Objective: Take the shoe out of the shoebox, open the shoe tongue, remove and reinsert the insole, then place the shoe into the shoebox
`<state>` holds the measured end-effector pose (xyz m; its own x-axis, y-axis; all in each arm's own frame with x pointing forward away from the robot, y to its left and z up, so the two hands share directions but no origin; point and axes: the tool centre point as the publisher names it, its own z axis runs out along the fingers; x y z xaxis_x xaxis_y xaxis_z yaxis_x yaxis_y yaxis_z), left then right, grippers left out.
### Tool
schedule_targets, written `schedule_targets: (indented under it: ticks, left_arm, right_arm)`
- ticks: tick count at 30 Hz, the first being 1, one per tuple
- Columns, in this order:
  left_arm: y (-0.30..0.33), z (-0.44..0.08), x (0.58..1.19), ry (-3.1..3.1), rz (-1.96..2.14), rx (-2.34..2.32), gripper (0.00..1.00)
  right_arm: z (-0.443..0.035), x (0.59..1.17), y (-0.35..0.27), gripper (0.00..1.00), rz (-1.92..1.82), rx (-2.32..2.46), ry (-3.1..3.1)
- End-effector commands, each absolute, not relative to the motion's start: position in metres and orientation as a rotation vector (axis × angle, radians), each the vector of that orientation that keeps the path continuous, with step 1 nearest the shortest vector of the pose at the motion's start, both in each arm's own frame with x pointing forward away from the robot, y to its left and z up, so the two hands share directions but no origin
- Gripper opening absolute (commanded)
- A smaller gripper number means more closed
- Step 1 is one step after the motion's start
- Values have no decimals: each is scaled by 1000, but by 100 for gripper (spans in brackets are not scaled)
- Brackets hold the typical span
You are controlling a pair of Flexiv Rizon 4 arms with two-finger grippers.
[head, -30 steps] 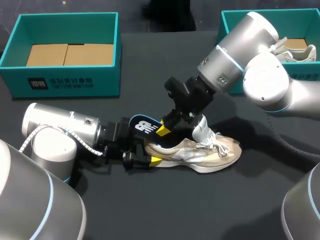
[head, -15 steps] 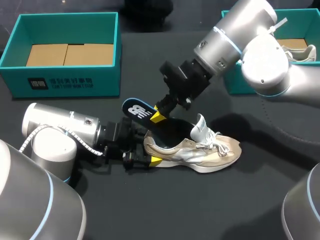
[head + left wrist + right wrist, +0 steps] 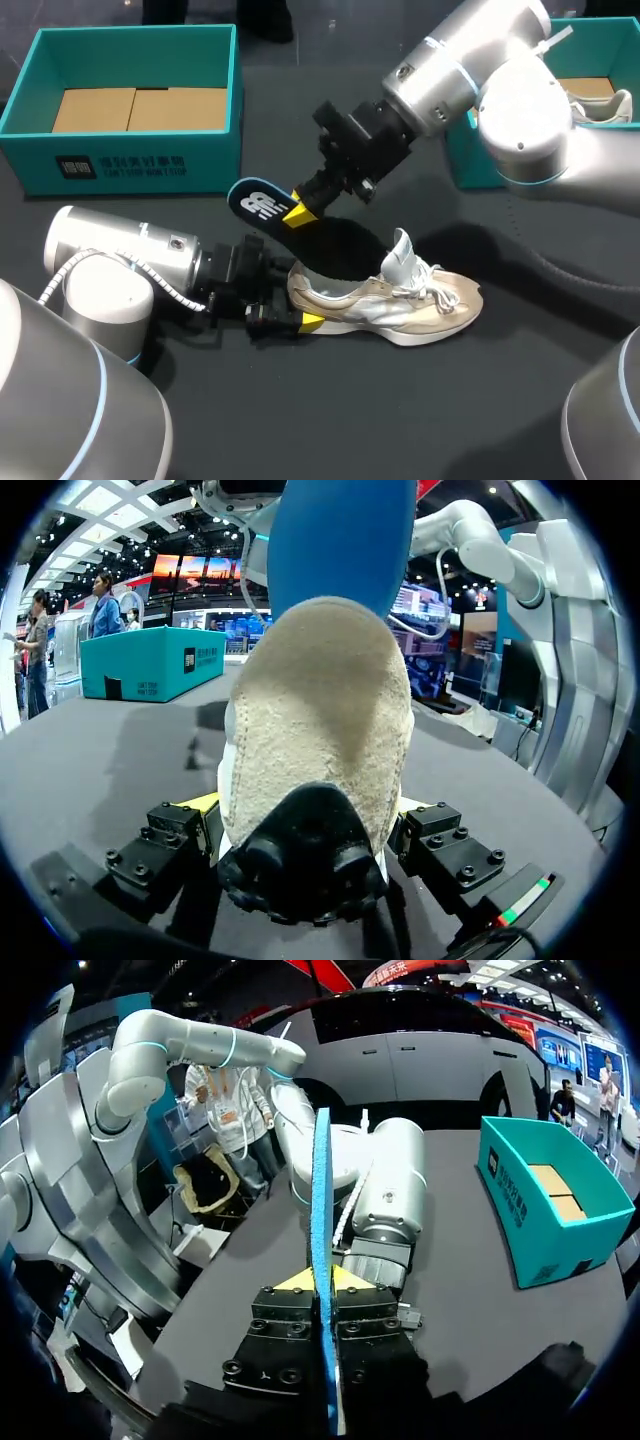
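A beige sneaker (image 3: 400, 298) stands upright on the black table, toe to the right, tongue raised. My left gripper (image 3: 295, 300) is closed around its heel; in the left wrist view the suede heel (image 3: 320, 730) fills the gap and both yellow tips touch it. Up and to the left of the shoe, my right gripper (image 3: 297, 214) is shut on the blue insole (image 3: 258, 206), which hangs free in the air. In the right wrist view the insole (image 3: 321, 1210) stands edge-on between the closed fingers. The insole's blue underside (image 3: 340, 530) shows above the heel.
A teal shoebox (image 3: 130, 165) with a cardboard floor stands at the back left, also seen as the teal box (image 3: 545, 1210) from the right wrist. A second teal box (image 3: 462, 160) at the back right holds another pale shoe (image 3: 600, 104).
My right gripper has pulled the insole up and to the left, out of the shoe's opening and clear of it. The left gripper and the shoe have stayed put.
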<state>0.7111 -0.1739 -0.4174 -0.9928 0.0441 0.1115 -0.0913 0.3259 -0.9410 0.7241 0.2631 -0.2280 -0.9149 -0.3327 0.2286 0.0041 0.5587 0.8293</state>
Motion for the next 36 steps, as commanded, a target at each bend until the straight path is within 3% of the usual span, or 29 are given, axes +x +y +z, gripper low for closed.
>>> schedule_targets:
  ticks: [1, 6, 21, 36]
  left_arm:
    - [-173, -420, 708, -2462, 1758, 46, 0]
    - [-173, -420, 708, -2462, 1758, 46, 0]
    - [-173, -420, 708, -2462, 1758, 46, 0]
    - [-173, -420, 708, -2462, 1758, 46, 0]
  right_arm:
    - [-206, 723, 261, 0, -1299, 287, -2423]
    - [-174, 717, 251, 0, -1433, 308, -2325]
    - [-172, 716, 249, 0, -1457, 313, -2313]
    - [-107, 707, 198, 0, -1799, 126, -2101]
